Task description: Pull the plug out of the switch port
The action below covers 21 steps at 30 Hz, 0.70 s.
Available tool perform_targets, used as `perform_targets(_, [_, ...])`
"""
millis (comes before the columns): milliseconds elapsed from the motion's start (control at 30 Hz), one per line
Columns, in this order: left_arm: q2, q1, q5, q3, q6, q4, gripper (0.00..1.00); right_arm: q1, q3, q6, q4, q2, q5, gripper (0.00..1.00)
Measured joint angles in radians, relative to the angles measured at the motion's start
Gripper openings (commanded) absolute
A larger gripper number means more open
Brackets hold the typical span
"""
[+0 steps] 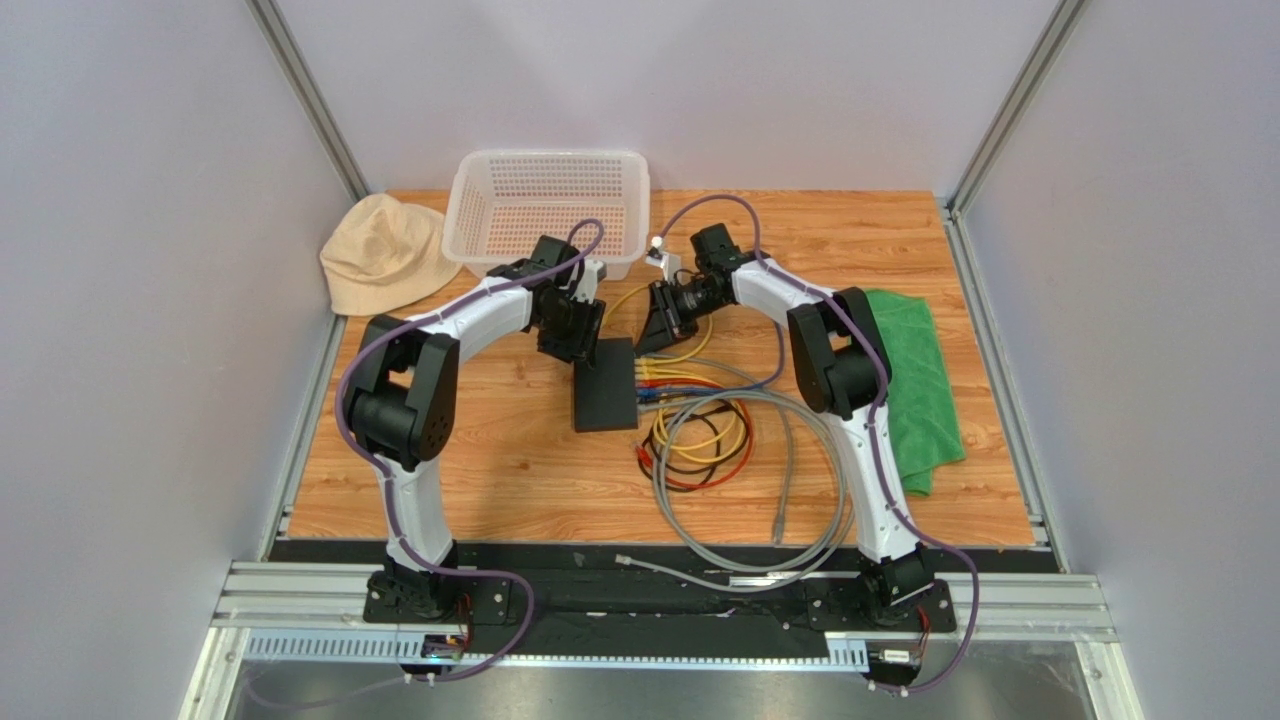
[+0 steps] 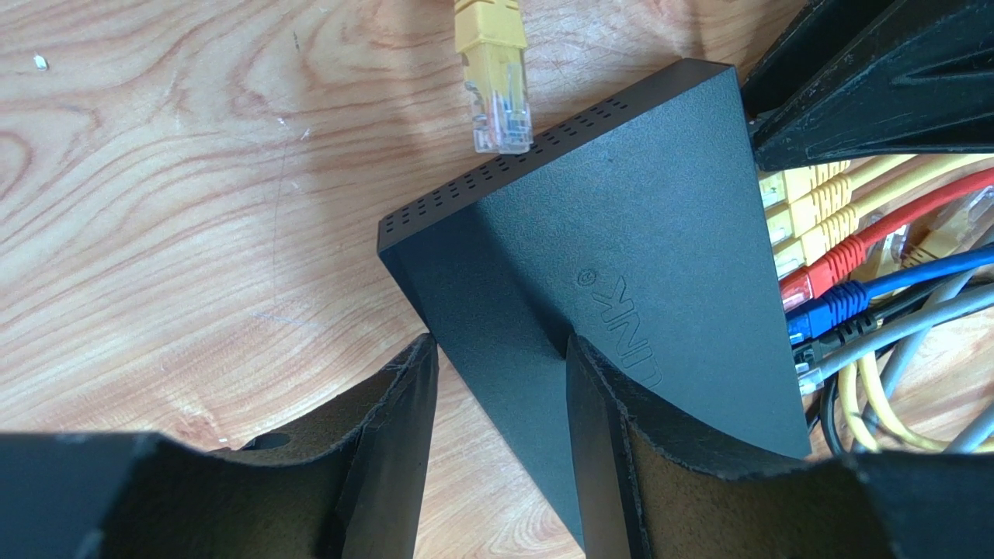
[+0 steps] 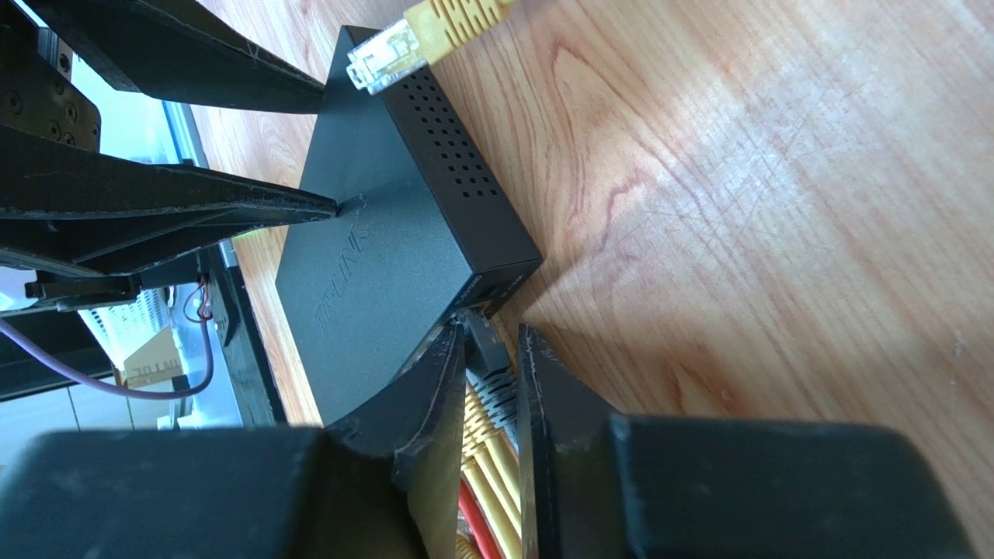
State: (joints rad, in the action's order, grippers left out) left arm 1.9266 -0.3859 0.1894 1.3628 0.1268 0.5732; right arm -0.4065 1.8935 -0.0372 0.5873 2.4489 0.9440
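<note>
The switch (image 1: 606, 393) is a flat black box lying mid-table, with plugged cables along its right edge. My left gripper (image 2: 499, 344) stands open over its far end. One of that gripper's fingers (image 2: 597, 396) rests on the switch's top (image 2: 630, 221). The other sits just off its edge. My right gripper (image 3: 491, 335) is closed in on a grey plug (image 3: 488, 355) seated in the end port at the corner of the switch (image 3: 385, 256). Its two fingers lie against the plug's sides. From above, the right gripper (image 1: 658, 327) is just right of the left gripper (image 1: 571, 338).
Yellow, red and blue plugs (image 2: 817, 233) fill the neighbouring ports. A loose yellow plug (image 2: 496, 93) lies by the switch's far corner. Coiled cables (image 1: 736, 465) lie in front. A white basket (image 1: 549, 203) and a beige hat (image 1: 383, 255) are behind. A green cloth (image 1: 917, 375) is at right.
</note>
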Motion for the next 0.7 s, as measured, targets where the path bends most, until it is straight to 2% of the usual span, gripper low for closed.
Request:
perform_targets(100, [0.0, 0.0, -0.001, 0.0, -0.002, 0.0, 0.53, -0.001, 0.004, 0.003, 0.005, 0.001, -0.002, 0.0])
perform_targets(700, [0.006, -0.001, -0.008, 0.006, -0.005, -0.009, 0.52, -0.007, 0.103, 0.2, 0.15, 0.033, -0.004, 0.0])
